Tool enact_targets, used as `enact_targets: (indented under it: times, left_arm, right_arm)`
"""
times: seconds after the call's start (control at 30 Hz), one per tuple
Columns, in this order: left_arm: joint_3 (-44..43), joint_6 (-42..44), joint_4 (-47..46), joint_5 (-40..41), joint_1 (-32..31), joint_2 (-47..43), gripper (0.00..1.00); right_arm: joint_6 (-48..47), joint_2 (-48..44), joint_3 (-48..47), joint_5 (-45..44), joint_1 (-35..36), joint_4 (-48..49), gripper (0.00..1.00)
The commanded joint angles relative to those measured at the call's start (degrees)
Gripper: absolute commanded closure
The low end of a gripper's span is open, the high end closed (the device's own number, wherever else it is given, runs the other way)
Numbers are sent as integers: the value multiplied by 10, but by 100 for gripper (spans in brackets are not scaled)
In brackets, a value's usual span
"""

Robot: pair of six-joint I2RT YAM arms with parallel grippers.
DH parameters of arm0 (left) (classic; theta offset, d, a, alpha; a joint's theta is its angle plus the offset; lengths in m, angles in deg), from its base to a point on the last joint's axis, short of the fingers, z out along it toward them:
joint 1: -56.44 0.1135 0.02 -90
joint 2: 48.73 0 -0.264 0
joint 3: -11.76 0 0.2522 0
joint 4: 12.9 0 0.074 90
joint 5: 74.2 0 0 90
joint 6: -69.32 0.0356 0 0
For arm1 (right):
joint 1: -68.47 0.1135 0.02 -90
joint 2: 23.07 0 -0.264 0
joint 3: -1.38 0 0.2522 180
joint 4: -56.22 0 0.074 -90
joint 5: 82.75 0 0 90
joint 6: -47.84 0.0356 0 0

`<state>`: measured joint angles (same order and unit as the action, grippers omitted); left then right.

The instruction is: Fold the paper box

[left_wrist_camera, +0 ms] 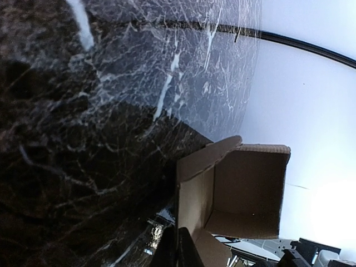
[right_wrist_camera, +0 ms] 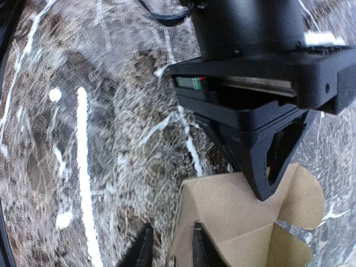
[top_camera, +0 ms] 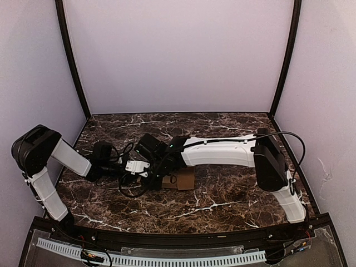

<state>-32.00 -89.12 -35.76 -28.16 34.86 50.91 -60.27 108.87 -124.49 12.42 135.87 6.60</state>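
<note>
Left gripper (left_wrist_camera: 178, 247): closed tight on a wall of the paper box (right_wrist_camera: 233, 217).
Right gripper (right_wrist_camera: 171, 240): fingers held a little apart, box edge seen between.

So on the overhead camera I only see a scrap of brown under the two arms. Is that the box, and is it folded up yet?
Observer: Yes, that's the box. The left wrist view shows it only partly folded, with walls standing and one side open.
Operator: Is anything holding it?
Observer: The left gripper is shut on the edge of one wall.
Operator: And the other one?
Observer: The right gripper has its fingers apart, one on each side of a cardboard edge.
</note>
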Motion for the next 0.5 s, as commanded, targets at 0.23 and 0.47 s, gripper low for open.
enact_targets:
  times: [0.23,0.47]
  left_arm:
    - [-116,182,292,52,-6,-60,99]
    - [-264,358,566,150,-6,-101,99]
  right_arm:
    - [-77,-238,88,63,-46,-72,46]
    - [-36,-353,231,87,-171,11,42]
